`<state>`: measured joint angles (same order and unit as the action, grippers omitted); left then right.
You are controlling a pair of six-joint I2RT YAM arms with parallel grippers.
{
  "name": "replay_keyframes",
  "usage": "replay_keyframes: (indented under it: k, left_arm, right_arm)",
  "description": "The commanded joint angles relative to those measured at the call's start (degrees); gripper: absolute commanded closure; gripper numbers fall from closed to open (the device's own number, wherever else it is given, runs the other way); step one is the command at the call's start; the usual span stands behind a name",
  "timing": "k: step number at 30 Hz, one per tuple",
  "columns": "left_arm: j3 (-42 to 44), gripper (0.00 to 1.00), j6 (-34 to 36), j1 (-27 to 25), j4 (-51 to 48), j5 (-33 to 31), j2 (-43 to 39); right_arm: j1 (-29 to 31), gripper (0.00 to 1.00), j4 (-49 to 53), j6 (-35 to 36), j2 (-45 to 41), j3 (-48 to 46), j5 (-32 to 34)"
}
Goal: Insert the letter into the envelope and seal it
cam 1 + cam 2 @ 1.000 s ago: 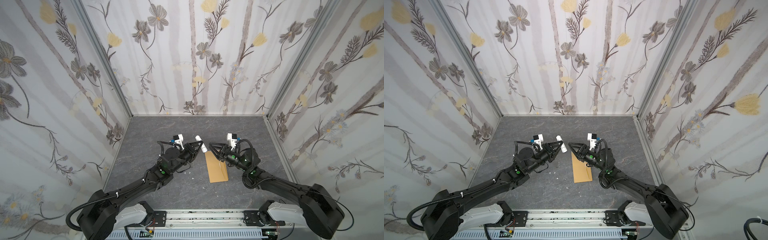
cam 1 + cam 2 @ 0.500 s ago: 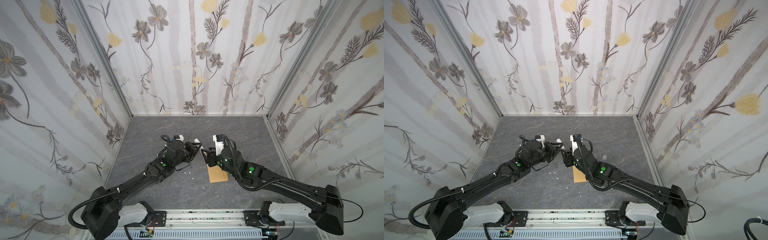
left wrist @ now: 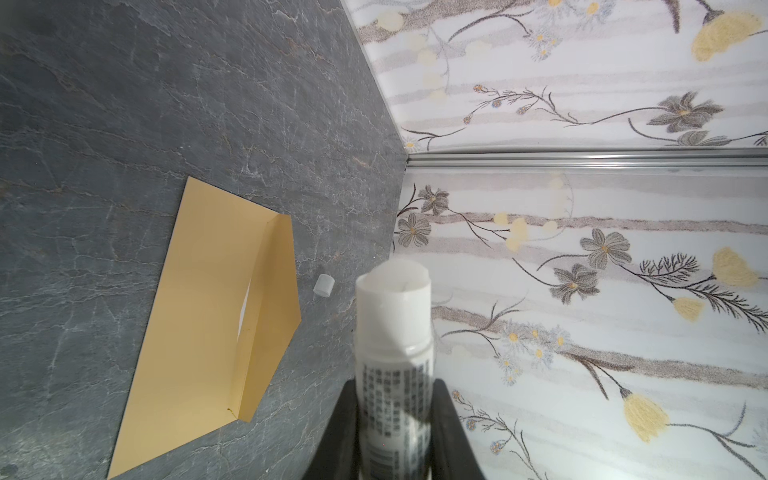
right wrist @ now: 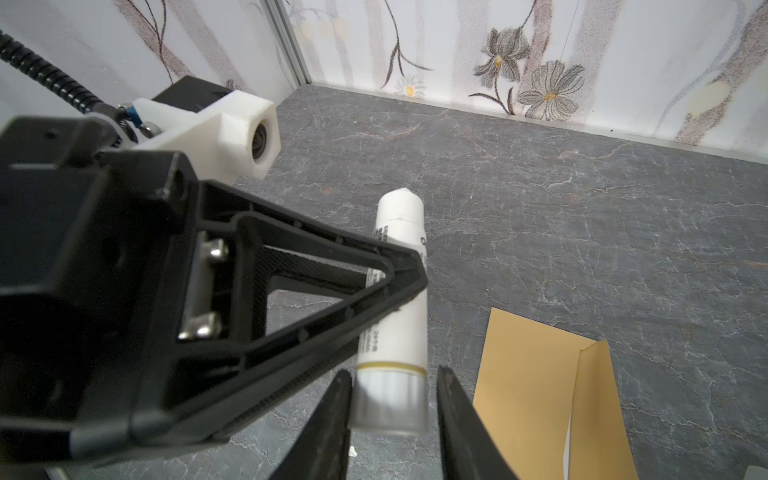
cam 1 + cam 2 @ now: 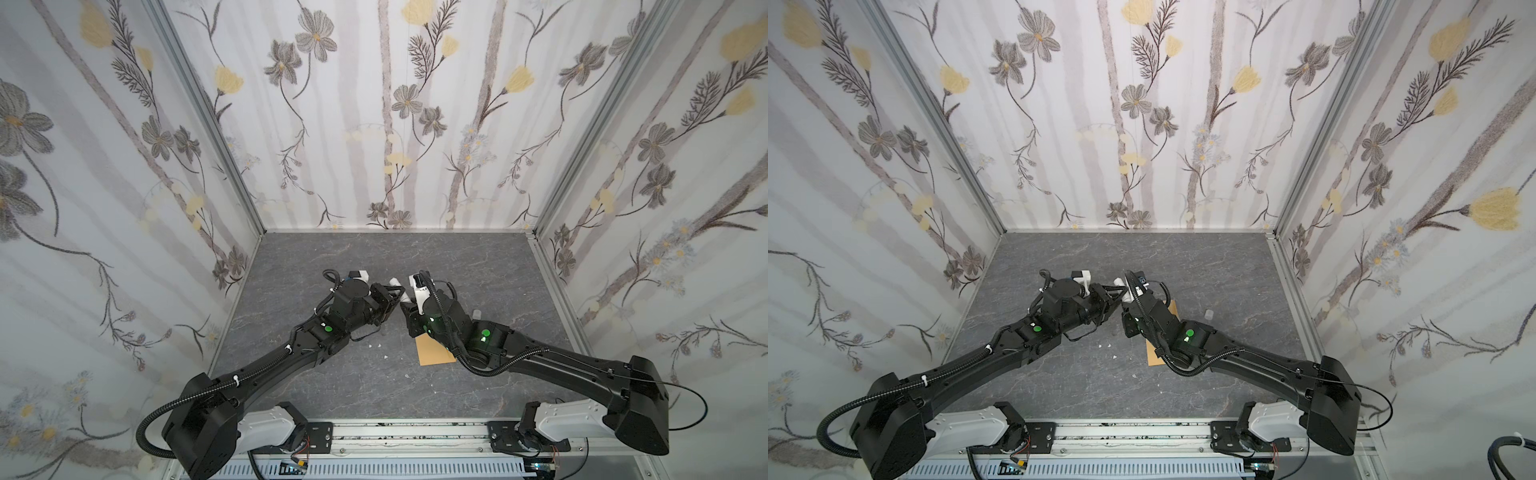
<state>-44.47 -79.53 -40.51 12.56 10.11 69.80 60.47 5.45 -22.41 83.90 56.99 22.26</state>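
Kraft envelope (image 3: 199,316) lies flat mid-surface beneath the right arm, flap open, letter (image 3: 243,309) a white sliver in its mouth. Mid-length the left gripper (image 3: 395,415) clamps the tube (image 4: 395,299); the right gripper (image 4: 395,374) straddles its base, jaws slightly apart, tube pointing straight away

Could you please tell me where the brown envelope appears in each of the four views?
In a top view: the envelope on the table, right of centre, mostly under the right arm.
In a top view: same spot, a near-end strip showing.
Left wrist: flat on the table, flap unfolded, beside the white tube.
Right wrist: beside the tube's base, flap end showing.
Shared landmark: the tube.
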Motion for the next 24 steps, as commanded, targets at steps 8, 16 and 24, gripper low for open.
replay_keyframes:
  k: [8,16,24]
  left_arm:
    - [1.7,1.00,-0.7,-0.1,4.8,0.4,-0.8]
    - [5.8,1.00,-0.7,-2.2,11.2,-0.7,-1.2]
    - [10.3,1.00,0.2,-5.0,20.2,-3.3,-1.7]
  right_arm:
    - [-1.2,0.80,-4.5,-4.1,-0.1,0.1,-6.7]
    - [-7.9,0.83,-14.5,-17.7,-3.8,-5.6,-21.1]
    - [-16.2,0.82,-27.6,-34.2,-6.6,-13.4,-34.6]
